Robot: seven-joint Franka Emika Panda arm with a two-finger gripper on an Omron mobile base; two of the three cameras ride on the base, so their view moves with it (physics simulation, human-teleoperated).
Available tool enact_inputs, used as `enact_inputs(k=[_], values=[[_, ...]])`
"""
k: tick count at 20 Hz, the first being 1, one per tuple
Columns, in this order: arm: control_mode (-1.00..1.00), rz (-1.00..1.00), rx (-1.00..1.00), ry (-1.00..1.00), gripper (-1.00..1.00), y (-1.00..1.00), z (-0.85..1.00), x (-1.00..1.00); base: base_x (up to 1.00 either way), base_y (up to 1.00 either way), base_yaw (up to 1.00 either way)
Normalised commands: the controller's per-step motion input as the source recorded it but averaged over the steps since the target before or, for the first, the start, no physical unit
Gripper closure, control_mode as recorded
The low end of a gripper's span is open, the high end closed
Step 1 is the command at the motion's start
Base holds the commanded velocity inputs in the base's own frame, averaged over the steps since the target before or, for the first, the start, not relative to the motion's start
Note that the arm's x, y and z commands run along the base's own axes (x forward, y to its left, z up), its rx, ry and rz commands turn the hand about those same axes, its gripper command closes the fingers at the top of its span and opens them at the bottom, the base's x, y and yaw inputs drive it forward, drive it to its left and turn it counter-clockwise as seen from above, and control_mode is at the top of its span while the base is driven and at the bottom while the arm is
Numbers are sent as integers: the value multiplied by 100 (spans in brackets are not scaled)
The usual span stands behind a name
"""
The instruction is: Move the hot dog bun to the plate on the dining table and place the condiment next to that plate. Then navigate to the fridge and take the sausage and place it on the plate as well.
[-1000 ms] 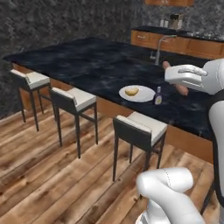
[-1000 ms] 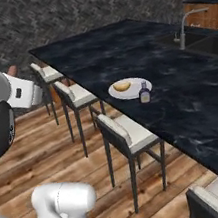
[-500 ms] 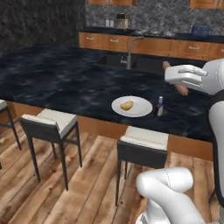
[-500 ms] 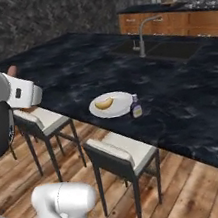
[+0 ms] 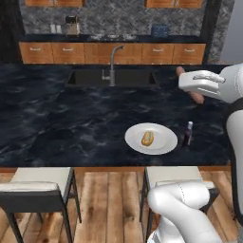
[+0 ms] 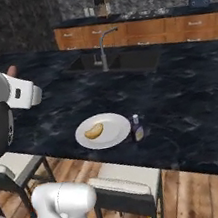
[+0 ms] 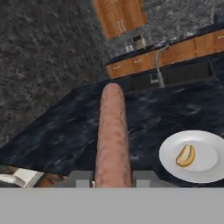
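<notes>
A long pinkish-brown sausage [image 7: 113, 135] runs up the middle of the hand view, with my gripper [image 7: 113, 178] shut on its near end. From the left base view the hand [image 5: 203, 82] hovers above the right part of the dark counter, and the sausage [image 5: 196, 97] pokes out behind it. To the lower left of the hand, a white plate [image 5: 163, 142] carries the hot dog bun [image 5: 147, 138]. The small dark condiment bottle [image 5: 188, 134] stands just right of the plate. The plate [image 6: 111, 123], bun [image 6: 94, 131] and bottle [image 6: 137, 128] sit near the counter's front edge.
A sink [image 5: 90, 78] with a tall faucet [image 5: 114, 59] is set into the counter behind the plate. Wooden cabinets [image 5: 142, 53] line the back wall. Cushioned stools [image 5: 38, 185] [image 6: 126, 179] stand along the counter's near side on the wood floor.
The base has driven and turned, so the whole scene shifted: the counter now faces me squarely, with the plate nearer the centre. The sausage stays in the shut gripper.
</notes>
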Motion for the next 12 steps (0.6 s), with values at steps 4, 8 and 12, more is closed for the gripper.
enact_inputs(k=[4,8,12], values=[[100,0,0,0,100,0,0,0,98,72,-58],[100,0,0,0,100,0,0,0,92,66,-58],[-100,-19,-1,8,100,10,-11,50,50,30,-28]])
